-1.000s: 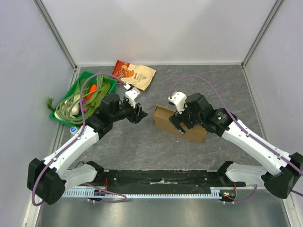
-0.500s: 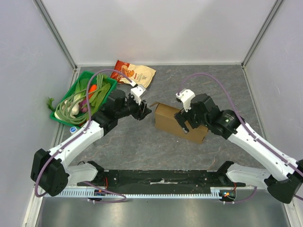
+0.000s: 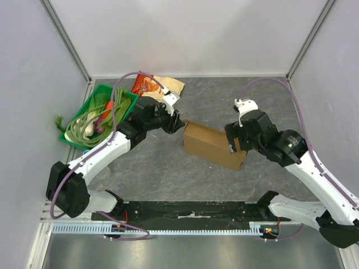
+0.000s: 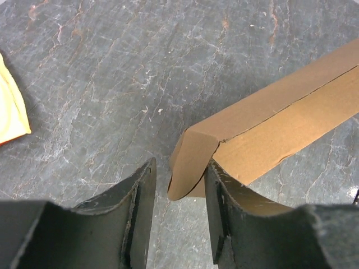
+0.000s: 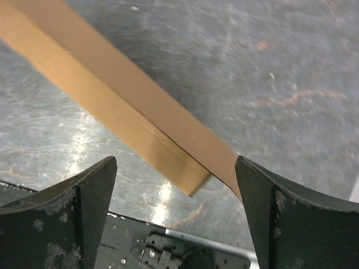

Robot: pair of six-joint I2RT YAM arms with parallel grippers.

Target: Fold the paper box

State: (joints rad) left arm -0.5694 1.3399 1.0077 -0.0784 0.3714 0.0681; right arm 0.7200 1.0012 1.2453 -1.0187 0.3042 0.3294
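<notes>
Far left: a green tray (image 3: pixel 92 96) sits against the side wall, loaded with long green vegetables (image 3: pixel 90 120). Just beyond its far corner a cream-and-red snack bag (image 3: pixel 168 85) lies flat on the grey stone-patterned table (image 3: pixel 168 168).

Left of centre: the left gripper (image 4: pixel 179 165) is reached across to the left end of the paper box (image 3: pixel 213 143). Its jaws stand partly spread, one on each side of a rounded end flap (image 4: pixel 188 162) that sticks out from the box corner. The right finger (image 4: pixel 216 190) is at or against the flap. A strip of table shows between the flap and the left finger (image 4: pixel 143 190), so nothing is pinched.

Centre: the paper box rests on the table as a closed rectangular block of plain brown cardboard, its long side running from upper left to lower right in the overhead view (a seam runs along its top edge in the left wrist view).

Right of centre: the right gripper (image 5: pixel 175 162) hangs over the box's right end with its jaws spread wide. The box corner lies between the fingers, and whether either one touches it cannot be told.
</notes>
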